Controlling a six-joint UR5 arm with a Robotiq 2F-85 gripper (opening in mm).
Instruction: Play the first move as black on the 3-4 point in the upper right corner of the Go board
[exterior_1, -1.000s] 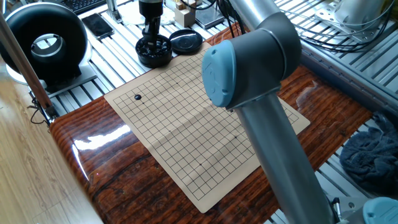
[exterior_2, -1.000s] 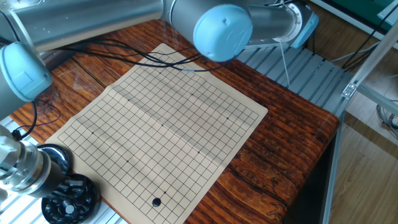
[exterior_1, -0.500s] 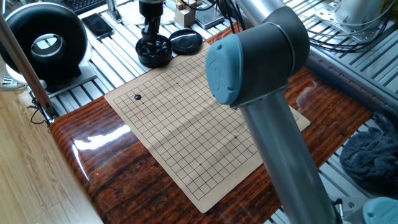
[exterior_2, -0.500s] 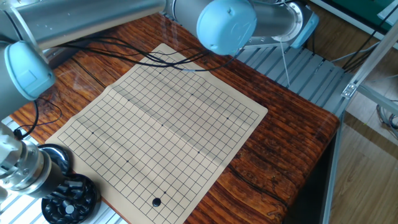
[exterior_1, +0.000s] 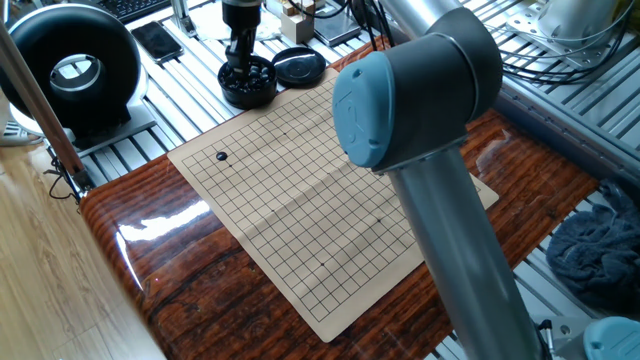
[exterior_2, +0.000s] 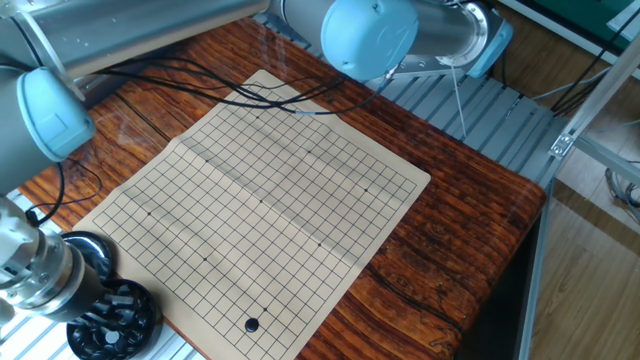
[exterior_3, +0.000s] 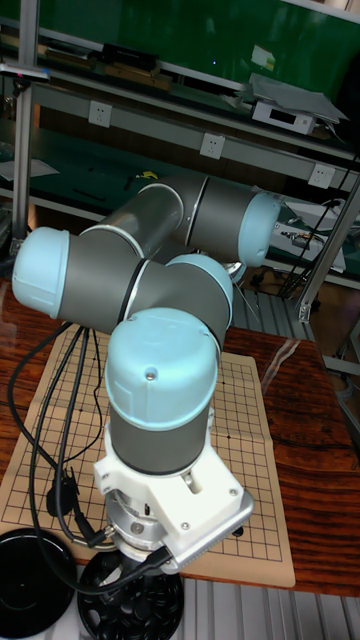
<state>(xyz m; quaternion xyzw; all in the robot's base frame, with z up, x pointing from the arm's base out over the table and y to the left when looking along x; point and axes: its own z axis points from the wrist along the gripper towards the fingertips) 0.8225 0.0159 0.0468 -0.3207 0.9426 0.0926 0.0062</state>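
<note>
**A:** What do we have in front of us?

**B:** We see a tan Go board (exterior_1: 330, 195) lying on a glossy wooden worktop (exterior_1: 150, 255). One black stone (exterior_1: 222, 156) sits on the grid near a corner of the board, a few lines in from each edge. No other stone is on the board.

**A:** Where is the arm?

**B:** Its gripper (exterior_1: 240, 62) hangs straight down into the bowl of black stones (exterior_1: 248, 84), just beyond the board's far edge in one fixed view. The bowl's lid (exterior_1: 299, 66) lies just beside it. In the other fixed view the wrist hides the bowl's middle, and the tall fixed view looks down past the wrist flange, so the tips are buried from every side.

**A:** Is the gripper open, and does it hold anything?

**B:** We cannot tell. The fingertips are hidden among the stones, so neither the opening nor a held stone shows.

**A:** What has changed over the last second?

**B:** Very little at the working end. The gripper stays over the bowl and the stone on the board has not moved. Only the big elbow joint (exterior_1: 415, 95) has drifted slightly across the frame, which suggests small adjustments rather than travel.

**A:** What does that mean for the task?

**B:** We judge that the first black move already rests on the board, seemingly at a 3-4 style point. The arm's dwelling at the bowl looks like a pause or a further pick, not part of the placing.
</note>
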